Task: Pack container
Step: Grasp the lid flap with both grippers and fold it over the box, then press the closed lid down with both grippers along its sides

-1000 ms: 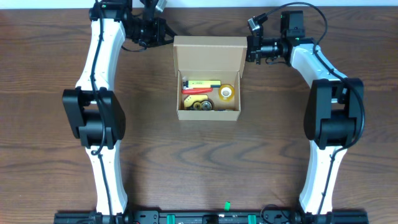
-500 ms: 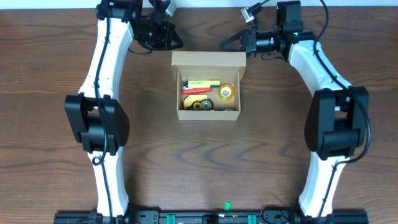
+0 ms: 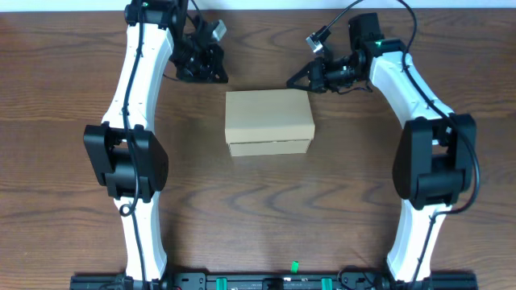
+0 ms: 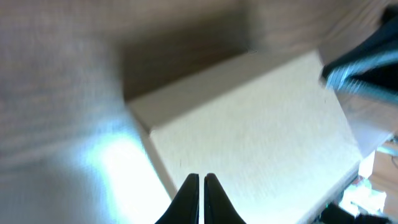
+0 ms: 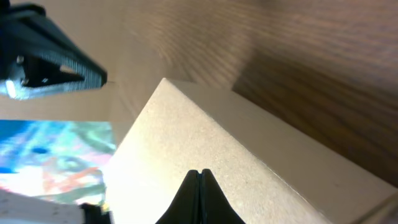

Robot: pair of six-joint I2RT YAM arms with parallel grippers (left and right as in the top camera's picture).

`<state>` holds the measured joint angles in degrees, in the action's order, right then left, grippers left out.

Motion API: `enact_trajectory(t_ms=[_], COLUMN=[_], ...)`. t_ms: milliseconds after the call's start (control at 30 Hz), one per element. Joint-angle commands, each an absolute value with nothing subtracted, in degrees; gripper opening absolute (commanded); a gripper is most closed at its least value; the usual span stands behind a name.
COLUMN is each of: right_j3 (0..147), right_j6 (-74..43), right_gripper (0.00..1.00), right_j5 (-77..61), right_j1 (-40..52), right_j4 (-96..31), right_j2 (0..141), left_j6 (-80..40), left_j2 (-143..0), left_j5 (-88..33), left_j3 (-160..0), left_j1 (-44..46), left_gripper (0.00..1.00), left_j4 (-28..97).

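We count one container (image 3: 268, 122), a plain tan cardboard box with its lid flap folded down, resting on the wooden table (image 3: 72, 201) between our two grippers and just ahead of both sets of fingertips. The left gripper (image 3: 214, 72) hangs near the box's far left corner, its two fingers drawn together to a hairline gap and gripping nothing. The right gripper (image 3: 293, 80) hangs near the far right corner, its two fingers pressed flush and likewise empty.

Setting: robotics lab bench. Wood-grain table (image 3: 258, 217) carries left arm (image 3: 133, 97) and right arm (image 3: 423, 105), both white and black. Both rise from a black mounting rail (image 3: 258, 282) along the lower frame edge.
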<state>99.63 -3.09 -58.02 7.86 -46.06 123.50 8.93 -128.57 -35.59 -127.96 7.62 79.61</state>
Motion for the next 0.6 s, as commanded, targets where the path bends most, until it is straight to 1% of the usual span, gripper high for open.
enact_trajectory(t_ms=[0,200,300,467,567], right_j3=[100.12,100.12,100.12,99.94,98.15], right_j6=[-0.34,1.58,1.85,1.76,0.80], right_gripper=[0.02,0.01,0.01,0.01,0.01], right_j5=[-51.51,-38.11,-33.50,-27.29,-23.40], right_j1=[9.23,12.73,15.00,19.05,21.37], right_j4=[-46.48,-51.96,-56.25,-64.38,-67.22], right_j2=[117.38,109.60,106.78,105.69,105.78], left_j6=[11.84,12.03,14.33,16.16,16.12], left_j2=[-126.56,-126.15,-125.21,-123.04,-122.43], left_j5=[-33.67,-34.06,-34.06,-34.00,-31.77], left_j3=[-129.45,-129.45,-129.45,-129.45,-129.45], left_j1=[7.88,7.97,8.23,9.47,10.76], left_gripper=[0.06,0.06,0.06,0.06,0.06], left_j4=[82.91,88.95,90.70,91.92,92.16])
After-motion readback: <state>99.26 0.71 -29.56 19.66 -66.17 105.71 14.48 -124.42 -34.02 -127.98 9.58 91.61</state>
